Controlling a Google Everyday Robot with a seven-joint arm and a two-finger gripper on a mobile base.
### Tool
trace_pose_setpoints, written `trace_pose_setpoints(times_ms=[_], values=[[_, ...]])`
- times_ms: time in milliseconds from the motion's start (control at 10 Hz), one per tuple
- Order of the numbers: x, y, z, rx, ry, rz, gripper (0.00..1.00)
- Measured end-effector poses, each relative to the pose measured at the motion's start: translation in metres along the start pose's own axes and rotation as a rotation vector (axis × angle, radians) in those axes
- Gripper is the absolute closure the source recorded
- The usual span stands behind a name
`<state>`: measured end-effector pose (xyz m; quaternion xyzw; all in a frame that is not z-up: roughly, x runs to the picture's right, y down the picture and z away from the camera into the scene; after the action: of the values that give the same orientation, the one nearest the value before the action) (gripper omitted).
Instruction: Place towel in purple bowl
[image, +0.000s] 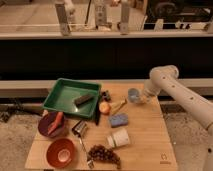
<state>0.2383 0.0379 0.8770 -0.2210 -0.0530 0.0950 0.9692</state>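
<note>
1 arm (172, 88) holds jaws above table (146, 144), near blue cup (119, 120).

Robot test lab: table (150, 145) staged with green tray (61, 102), orange bowl (50, 155), grapes (106, 154); railing (100, 33) behind. Tool (135, 96) near table's far edge.

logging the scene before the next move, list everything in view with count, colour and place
green tray: 1, green, back left
dark block: 1, dark brown, inside the tray
purple bowl: 1, purple, left edge
orange-red item: 1, orange-red, in the purple bowl
orange bowl: 1, orange, front left corner
metal cup: 1, silver, beside the purple bowl
grapes: 1 bunch, dark, front centre
white cup: 1, white, on its side, front centre
blue pad: 1, blue, table centre
orange fruit: 1, orange, right of the tray
blue cup: 1, blue, back right at the gripper
arm: 1, white, from the right
gripper: 1, pale, back right, at the blue cup
</note>
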Motion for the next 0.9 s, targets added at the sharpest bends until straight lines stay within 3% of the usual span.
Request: trace_pose_setpoints(times_ms=[900], values=[[-0.021,-0.020,-0.006,0.064,-0.006,0.017,1.00]])
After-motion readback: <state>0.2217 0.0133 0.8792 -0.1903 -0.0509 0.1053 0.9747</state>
